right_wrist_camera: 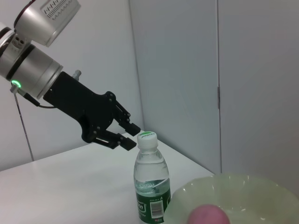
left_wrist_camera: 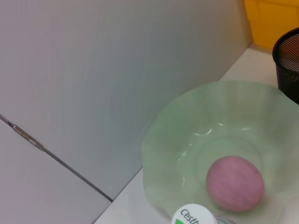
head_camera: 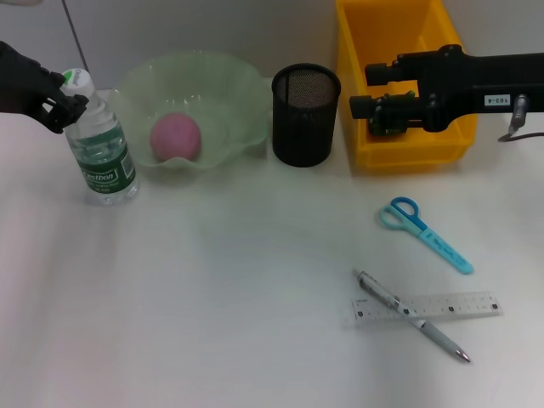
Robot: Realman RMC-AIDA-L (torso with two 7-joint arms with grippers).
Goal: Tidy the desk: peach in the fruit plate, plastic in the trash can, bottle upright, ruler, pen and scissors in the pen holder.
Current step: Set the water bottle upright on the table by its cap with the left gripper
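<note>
The water bottle (head_camera: 102, 144) stands upright near the bench's far left corner, and the left claw (head_camera: 66, 104) sits at its white-and-green cap with fingers parted narrowly on either side; whether it is clamping cannot be told. The right claw (head_camera: 361, 90) hangs over the yellow trash can (head_camera: 357, 68); it is part open. The scissors (head_camera: 423, 231), pen (head_camera: 412, 316) and ruler (head_camera: 429, 307) lie toward the near right edge, long axes flat, nearer the right arm; the peach (head_camera: 175, 136) already rests in the fruit plate (head_camera: 229, 93).

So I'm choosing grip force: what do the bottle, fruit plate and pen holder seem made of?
Bottle: probably thin clear plastic, see-through with a green label and white cap. Fruit plate: translucent pale green with a glossy wavy rim, glass or plastic, can't tell. Pen holder: black mesh, likely metal.
</note>
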